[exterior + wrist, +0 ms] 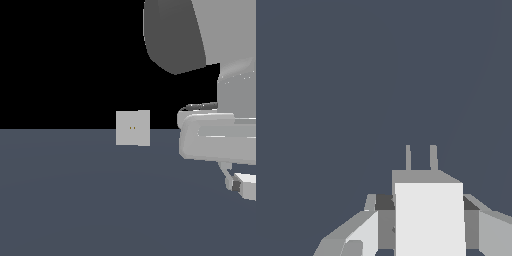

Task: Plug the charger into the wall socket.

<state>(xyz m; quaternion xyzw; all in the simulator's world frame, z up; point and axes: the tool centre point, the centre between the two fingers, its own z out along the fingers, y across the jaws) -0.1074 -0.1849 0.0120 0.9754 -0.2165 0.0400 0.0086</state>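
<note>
The charger (pixel 429 220) is an off-white block with two grey prongs (pixel 421 158) sticking out ahead of it. My gripper (pixel 427 202) is shut on it, with a finger and dark pad (pixel 384 202) against each side. In the exterior view the gripper (pixel 236 186) holds the charger (pixel 247 186) low at the right edge, where the frame cuts it off. The wall socket (pixel 132 128) is an upright light grey square plate with two tiny orange-brown holes. It stands on the floor far off, to the exterior view's left of the gripper. The wrist view does not show it.
The floor (pixel 90 200) is a flat dark blue-grey surface. The arm's large grey links (pixel 220 135) fill the upper right of the exterior view. The background behind the socket is black.
</note>
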